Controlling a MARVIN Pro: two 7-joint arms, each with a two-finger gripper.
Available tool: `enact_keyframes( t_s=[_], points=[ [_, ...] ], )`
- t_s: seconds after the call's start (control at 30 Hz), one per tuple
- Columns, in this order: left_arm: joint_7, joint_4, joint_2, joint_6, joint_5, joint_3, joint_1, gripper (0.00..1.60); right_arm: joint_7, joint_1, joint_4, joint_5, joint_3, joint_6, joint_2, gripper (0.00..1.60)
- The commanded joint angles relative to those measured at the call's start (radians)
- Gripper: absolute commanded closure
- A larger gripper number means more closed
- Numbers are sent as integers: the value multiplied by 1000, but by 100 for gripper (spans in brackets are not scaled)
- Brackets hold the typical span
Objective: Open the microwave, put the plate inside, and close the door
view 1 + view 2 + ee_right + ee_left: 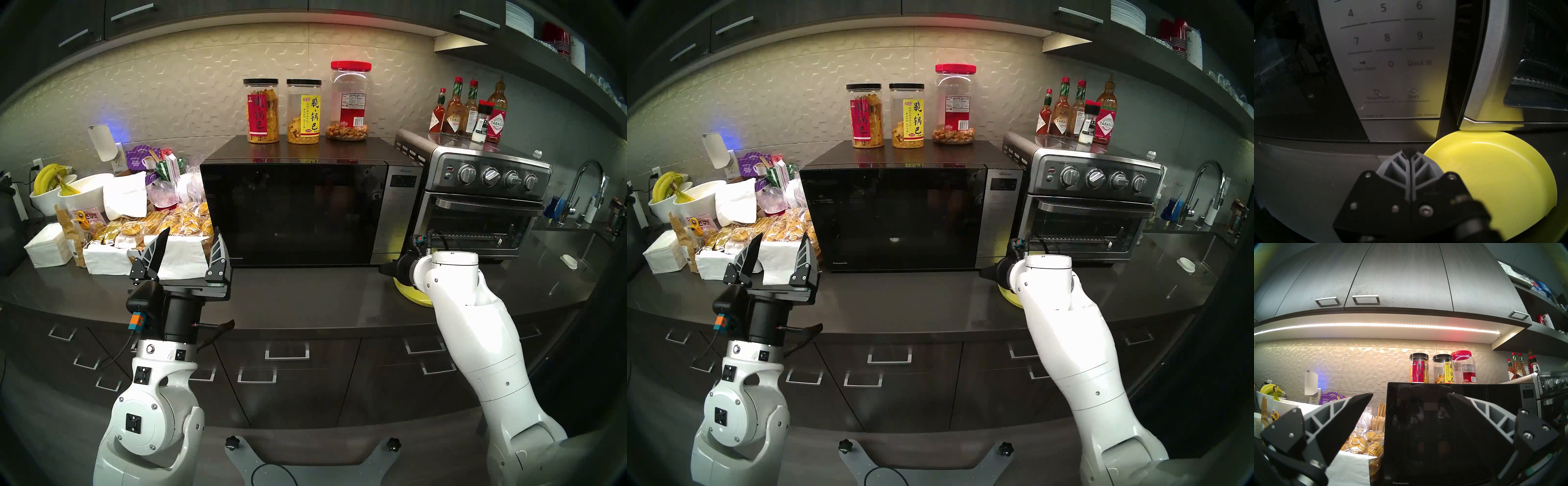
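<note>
The black-and-grey microwave [305, 149] stands on the counter with its glossy black door [291, 213] shut. The yellow plate [1491, 178] lies flat on the counter in front of the microwave's right corner and the toaster oven; the head view shows only its edge [412, 296] under my right wrist. My right gripper [1409, 151] is shut on nothing, its tip pointing at the bottom of the grey touch panel [1390, 64], a little short of it and just left of the plate. My left gripper [191, 236] stands open, fingers up, before the door's left edge.
A steel toaster oven [481, 203] with sauce bottles on top stands right of the microwave. Three snack jars [303, 112] sit on the microwave. A box of packaged cakes [163, 230], napkins and bowls with bananas [51, 190] crowd the left. A sink [576, 251] lies far right.
</note>
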Motion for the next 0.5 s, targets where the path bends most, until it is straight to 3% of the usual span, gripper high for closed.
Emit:
enact_keyframes(
  t_s=[0.0,0.47],
  points=[
    [2,-20,-2,-2,2,-1,2,0,9,38,2,15,13,7,-12,160],
    [2,-19,-2,-2,2,-1,2,0,11,76,53,61,60,34,-37,160]
  ],
)
